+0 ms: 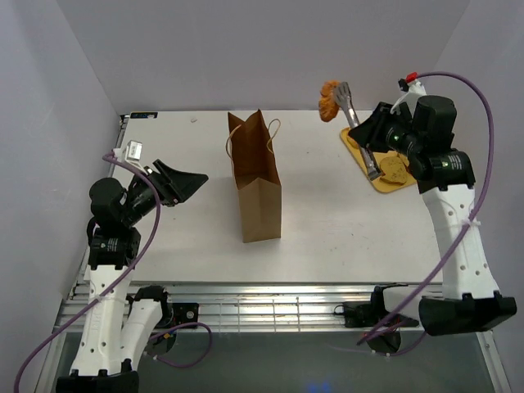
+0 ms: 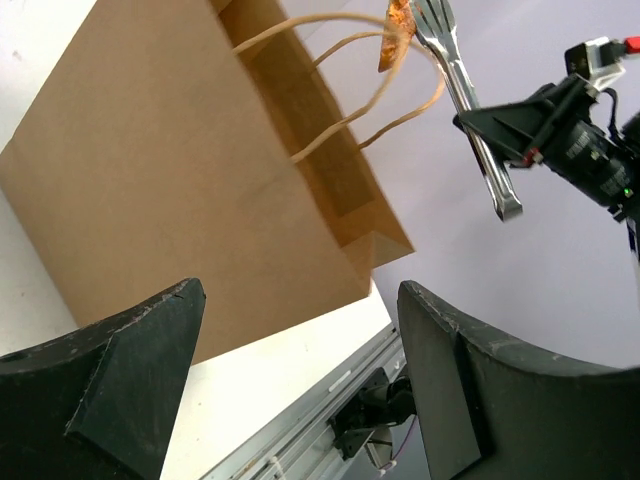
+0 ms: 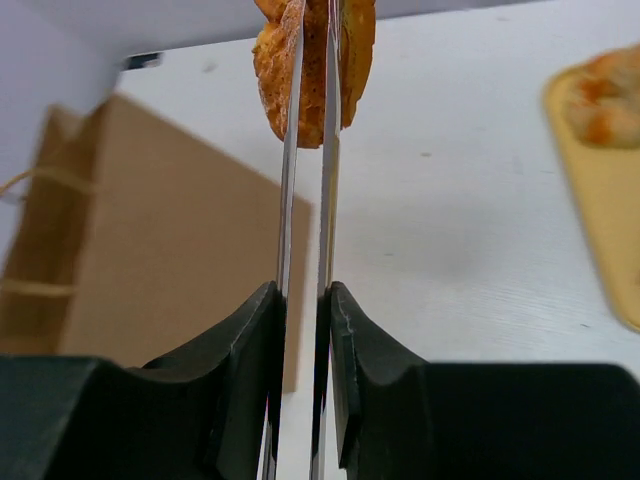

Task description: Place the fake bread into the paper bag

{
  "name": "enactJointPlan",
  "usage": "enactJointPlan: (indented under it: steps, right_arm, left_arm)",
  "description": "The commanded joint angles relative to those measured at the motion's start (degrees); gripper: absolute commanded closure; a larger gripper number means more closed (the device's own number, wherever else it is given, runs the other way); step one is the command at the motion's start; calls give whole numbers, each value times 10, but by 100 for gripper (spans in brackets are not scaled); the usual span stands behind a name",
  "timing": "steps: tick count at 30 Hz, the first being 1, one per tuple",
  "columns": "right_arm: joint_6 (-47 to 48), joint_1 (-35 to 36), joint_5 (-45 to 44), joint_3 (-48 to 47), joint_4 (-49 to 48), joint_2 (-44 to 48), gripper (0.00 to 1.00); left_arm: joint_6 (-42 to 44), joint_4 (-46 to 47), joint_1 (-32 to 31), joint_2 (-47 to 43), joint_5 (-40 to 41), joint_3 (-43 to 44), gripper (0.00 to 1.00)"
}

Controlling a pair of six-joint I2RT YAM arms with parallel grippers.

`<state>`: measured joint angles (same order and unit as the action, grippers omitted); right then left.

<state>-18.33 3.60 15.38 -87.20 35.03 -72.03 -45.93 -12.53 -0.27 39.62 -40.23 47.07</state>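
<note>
The brown paper bag (image 1: 258, 176) stands upright and open in the middle of the table; it also shows in the left wrist view (image 2: 190, 190) and the right wrist view (image 3: 150, 250). My right gripper (image 1: 370, 131) is shut on metal tongs (image 1: 354, 115), (image 3: 308, 200), (image 2: 470, 100). The tongs pinch a golden-brown pastry (image 1: 329, 100), (image 3: 312, 60) in the air, right of the bag. Another pastry (image 1: 394, 169) lies on the yellow tray (image 1: 360, 151). My left gripper (image 1: 187, 184), (image 2: 300, 380) is open and empty, left of the bag.
White walls close in the table at the back and sides. An aluminium rail (image 1: 262, 307) runs along the near edge. The tray also shows at the right edge of the right wrist view (image 3: 600, 200).
</note>
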Motion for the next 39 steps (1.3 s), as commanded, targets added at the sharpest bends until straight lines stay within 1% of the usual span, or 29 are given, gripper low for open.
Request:
enactJointPlan:
  steps: [1, 2, 3, 5, 7, 10, 11, 12, 14, 15, 16, 18, 21, 24, 27, 31, 34, 39]
  right_arm:
    - [-47, 61, 65, -24, -15, 57, 69]
    - [-51, 76, 69, -31, -14, 63, 69]
    - [-58, 106, 69, -38, -12, 68, 69]
    - [-66, 131, 62, -52, -14, 88, 70]
    - [-86, 154, 74, -50, -23, 109, 70]
    - [-106, 179, 98, -41, -42, 120, 70]
    - [-111, 187, 98, -40, -45, 120, 70]
    - [-111, 211, 97, -39, -48, 120, 70]
    - [-111, 236, 76, -39, -48, 117, 70]
    - [-112, 260, 71, -38, -54, 116, 70]
    - [-113, 273, 60, -36, -59, 115, 70]
    - [-115, 307, 44, -35, -69, 109, 70]
    - [-111, 338, 7, -35, -73, 94, 70]
    - [-108, 353, -32, -28, -74, 91, 70]
    - [-104, 354, -64, -15, -72, 99, 69]
    - [-99, 354, -63, -11, -64, 92, 69]
    - [-100, 354, -61, 1, -71, 90, 66]
    - [-101, 354, -57, 5, -74, 85, 64]
  left_arm:
    - [-1, -3, 2, 9, -20, 50, 12]
    - [-2, 1, 2, 12, -24, 68, 12]
    - [-3, 3, 2, 13, -26, 76, 11]
    - [-6, 9, 2, 20, -24, 90, 9]
    - [-16, 32, 2, 27, -26, 101, 7]
    - [-22, 61, 2, 65, -42, 115, 6]
    - [-24, 68, 2, 93, -49, 120, 6]
    - [-24, 80, 2, 107, -69, 132, 6]
    - [-31, 91, 1, 135, -85, 144, 6]
    - [-34, 98, -3, 154, -89, 147, 6]
    - [-35, 116, -7, 159, -89, 153, 6]
    - [-26, 119, -24, 175, -79, 162, 6]
    - [-21, 121, -48, 197, -71, 173, 8]
    - [-12, 120, -75, 211, -60, 176, 9]
    - [-12, 153, -96, 225, -57, 168, 13]
    - [-25, 182, -100, 220, -34, 145, 16]
    - [-30, 182, -102, 237, -34, 145, 23]
    - [-32, 190, -102, 253, -22, 142, 31]
